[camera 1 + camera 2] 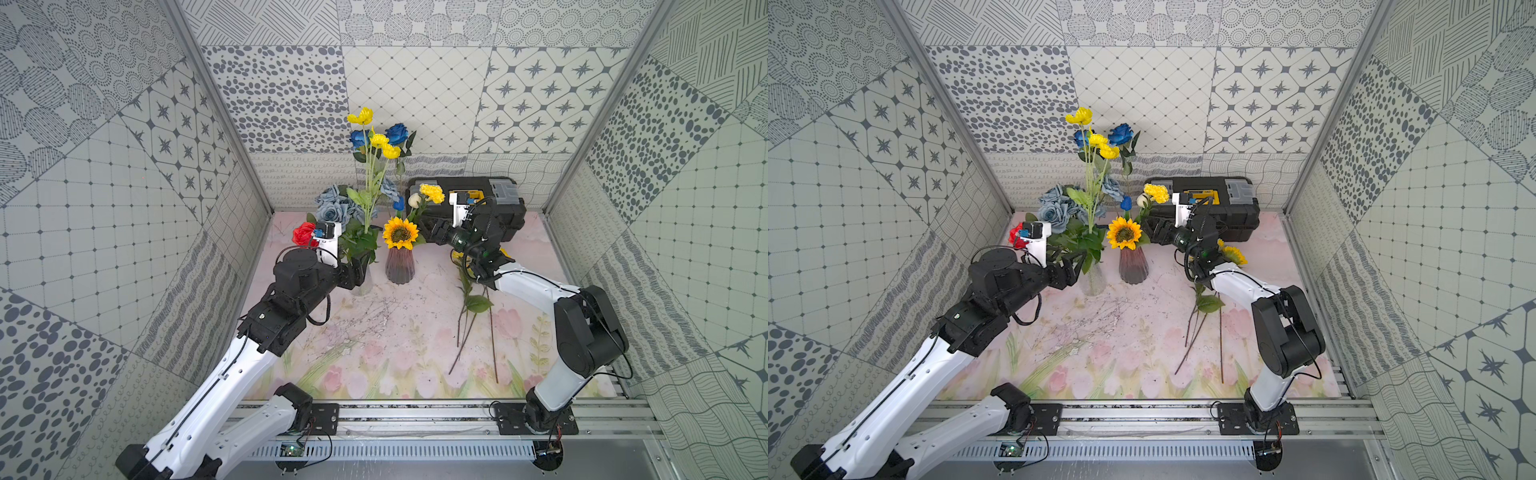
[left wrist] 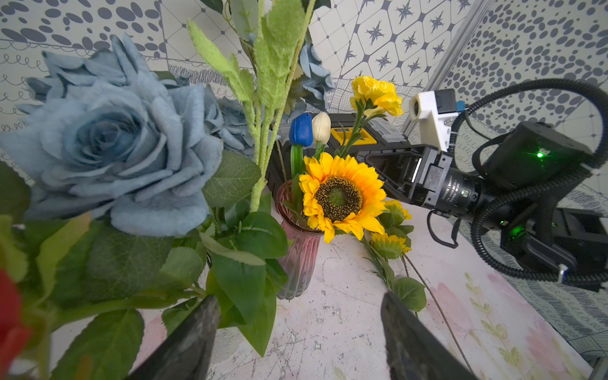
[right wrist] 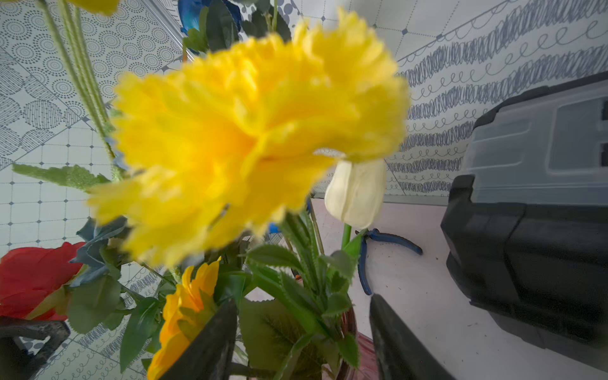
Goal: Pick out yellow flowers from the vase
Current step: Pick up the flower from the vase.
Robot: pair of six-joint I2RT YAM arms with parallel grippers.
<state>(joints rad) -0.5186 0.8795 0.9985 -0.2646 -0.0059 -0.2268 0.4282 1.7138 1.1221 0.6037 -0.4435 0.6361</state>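
- Yellow flowers [image 1: 432, 193] are spread about. A carnation [image 3: 250, 138] and a large sunflower [image 2: 339, 197] stand in the pink ribbed vase [image 1: 400, 270] mid-table. A tall yellow spray [image 1: 384, 143] rises from the clear vase [image 1: 1094, 286] just beside it, and small sunflowers [image 1: 1233, 254] lie on the mat [image 1: 374, 332] by the right arm.
- Right gripper [image 3: 301, 306] is parted and grips nothing; its jaws straddle the carnation's leafy stem just above the pink vase's rim.
- Left gripper [image 2: 299, 297] is also wide apart and empty, next to the clear vase's neck. Whether it touches the glass cannot be told.
- Risk: the right jaws may close on leaves, or catch the stem of the white tulip [image 3: 357, 194] sharing that vase. The grip would then slip, or the wrong flower would come up.
- Risk: a sideways pull could tip the narrow pink vase, since nothing braces it.
- Risk: the left arm sits among the foliage of a top-heavy bouquet with grey-blue roses [image 2: 112, 138], so a nudge could topple the clear vase.
- Risk: the black toolbox [image 1: 490, 199] stands close behind the right wrist and would limit a backward lift.
- Surface: the mat is printed with pink tulips and scuffed in the middle. Blue-handled pliers [image 3: 388, 240] lie behind the pink vase.
- Room: patterned grey-and-white wall panels [image 1: 415, 83] close three sides, with metal corner posts. An aluminium rail [image 1: 415, 419] in front carries both arm bases.
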